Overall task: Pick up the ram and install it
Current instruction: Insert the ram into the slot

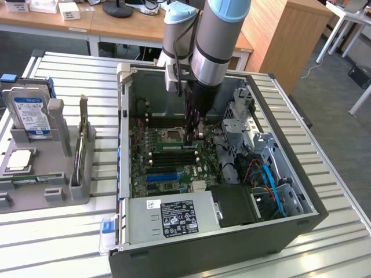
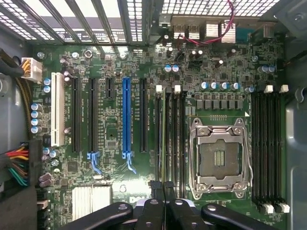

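Observation:
My gripper (image 1: 193, 138) reaches down into the open computer case (image 1: 290, 229), over the memory slots beside the processor socket (image 2: 218, 160). Its fingers (image 2: 152, 211) are shut on the ram (image 1: 174, 146), a long green stick lying along the slot bank on the motherboard (image 2: 110, 62). In the wrist view the gripper (image 2: 163, 205) holds the ram (image 2: 164, 139) edge-on, a thin dark line running along one of the black slots between white end clips. Whether the stick is fully seated I cannot tell.
A second bank of memory slots (image 2: 266, 148) lies beyond the socket. Blue and black expansion slots (image 2: 125, 117) and cables (image 2: 17, 165) crowd the board. The power supply (image 1: 174, 215) fills the case's near end. A grey fixture (image 1: 55, 174) holds a hard drive (image 1: 29, 113) and a processor chip (image 1: 17, 161).

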Motion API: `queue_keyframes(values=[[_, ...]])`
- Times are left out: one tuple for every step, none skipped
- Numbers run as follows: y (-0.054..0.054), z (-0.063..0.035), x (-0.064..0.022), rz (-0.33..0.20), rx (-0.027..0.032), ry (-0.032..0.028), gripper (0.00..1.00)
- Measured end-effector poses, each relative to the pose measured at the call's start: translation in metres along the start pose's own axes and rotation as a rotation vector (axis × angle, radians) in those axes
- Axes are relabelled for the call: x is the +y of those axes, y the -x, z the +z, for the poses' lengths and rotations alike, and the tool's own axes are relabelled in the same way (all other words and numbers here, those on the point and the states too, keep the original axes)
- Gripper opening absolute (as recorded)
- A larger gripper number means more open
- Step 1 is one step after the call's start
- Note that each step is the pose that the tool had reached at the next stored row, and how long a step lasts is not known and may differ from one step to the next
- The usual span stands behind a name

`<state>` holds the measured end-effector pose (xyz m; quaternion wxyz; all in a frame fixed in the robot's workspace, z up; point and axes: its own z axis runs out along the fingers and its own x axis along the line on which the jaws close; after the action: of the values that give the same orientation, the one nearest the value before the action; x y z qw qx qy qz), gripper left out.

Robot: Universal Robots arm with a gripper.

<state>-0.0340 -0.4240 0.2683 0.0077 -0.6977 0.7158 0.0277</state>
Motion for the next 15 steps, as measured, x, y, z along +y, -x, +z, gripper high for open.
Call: queue_keyframes(values=[[0.000, 0.0007, 0.0000, 0.000, -0.0001, 0.0000, 0.12], [0.000, 0.0014, 0.0000, 0.000, -0.0001, 0.0000, 0.12], [0.000, 0.0020, -0.0001, 0.000, 0.0000, 0.0000, 0.12], [0.000, 0.0028, -0.0001, 0.000, 0.0000, 0.0000, 0.12], [0.000, 0.0037, -0.0001, 0.000, -0.0001, 0.0000, 0.12], [0.000, 0.0044, -0.0001, 0.000, 0.0000, 0.0000, 0.12], [0.000, 0.0053, -0.0002, 0.000, 0.0000, 0.0001, 0.12], [0.000, 0.0061, -0.0002, 0.000, 0.0000, 0.0000, 0.12], [0.000, 0.0070, -0.0002, 0.000, 0.0000, 0.0000, 0.12], [0.000, 0.0079, -0.0002, 0.000, 0.0000, 0.0000, 0.12], [0.000, 0.0088, -0.0002, 0.000, 0.0000, 0.0000, 0.12], [0.000, 0.0096, -0.0003, 0.000, 0.0000, 0.0000, 0.12], [0.000, 0.0104, -0.0003, 0.000, -0.0001, 0.0000, 0.12], [-0.001, 0.0110, -0.0003, 0.000, 0.0000, 0.0000, 0.12], [-0.001, 0.0112, -0.0003, 0.000, 0.0001, 0.0000, 0.12]])
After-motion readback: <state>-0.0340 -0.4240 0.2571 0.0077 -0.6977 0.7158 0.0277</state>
